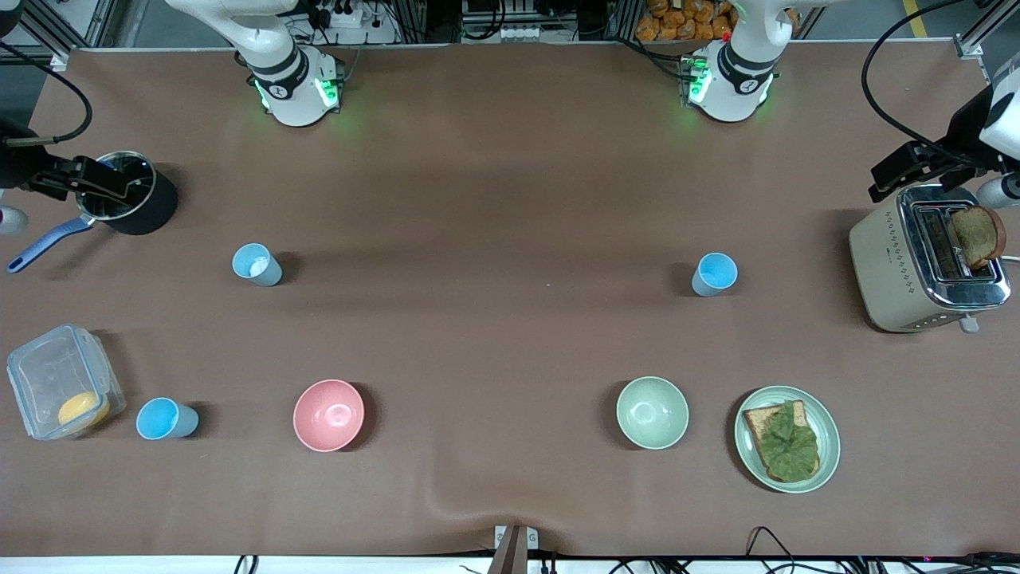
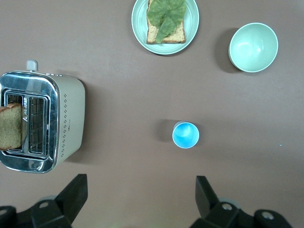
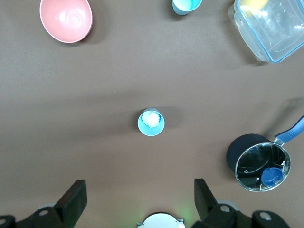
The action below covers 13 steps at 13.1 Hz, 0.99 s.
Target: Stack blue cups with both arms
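Note:
Three light-blue cups stand upright and apart on the brown table. One cup with a whitish patch inside is toward the right arm's end. A second cup stands nearer the front camera, beside a clear container. The third cup is toward the left arm's end. My left gripper hangs open high over bare table, well short of that third cup. My right gripper is open and empty high over the table. Both hands show in the front view.
A pink bowl and a green bowl sit near the front edge. A plate with toast and lettuce lies beside the green bowl. A toaster, a black pot and the container occupy the table's ends.

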Tool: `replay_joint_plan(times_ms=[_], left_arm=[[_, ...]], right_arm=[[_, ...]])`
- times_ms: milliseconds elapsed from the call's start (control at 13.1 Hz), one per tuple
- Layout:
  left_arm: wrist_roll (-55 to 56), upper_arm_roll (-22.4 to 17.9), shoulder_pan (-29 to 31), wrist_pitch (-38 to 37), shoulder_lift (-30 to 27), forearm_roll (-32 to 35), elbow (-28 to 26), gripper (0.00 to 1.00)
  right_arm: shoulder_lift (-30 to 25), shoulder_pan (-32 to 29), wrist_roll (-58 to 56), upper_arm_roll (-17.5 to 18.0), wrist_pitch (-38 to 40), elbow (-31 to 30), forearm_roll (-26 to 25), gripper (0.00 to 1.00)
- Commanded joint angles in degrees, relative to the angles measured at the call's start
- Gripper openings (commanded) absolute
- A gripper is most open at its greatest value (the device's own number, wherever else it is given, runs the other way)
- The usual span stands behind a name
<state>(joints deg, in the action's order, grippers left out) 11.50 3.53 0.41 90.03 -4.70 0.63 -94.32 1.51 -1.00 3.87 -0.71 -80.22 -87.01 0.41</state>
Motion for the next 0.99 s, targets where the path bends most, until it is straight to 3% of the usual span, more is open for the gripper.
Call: replay_joint_plan(times_ms=[0,914], left_arm=[[1.25,0.34,0.56,0.68,-1.10,-0.90,-0.95,1.00],[1.25,0.34,0.56,1.38,-1.01,-0.81,-0.51,1.00]], right_arm=[[-0.37,-0.14,-0.62,0.00,0.50,0.17,-0.41,1.00],[0.07,-0.93,-1.23,0.00,0.68,-0.27,-0.50,1.00]])
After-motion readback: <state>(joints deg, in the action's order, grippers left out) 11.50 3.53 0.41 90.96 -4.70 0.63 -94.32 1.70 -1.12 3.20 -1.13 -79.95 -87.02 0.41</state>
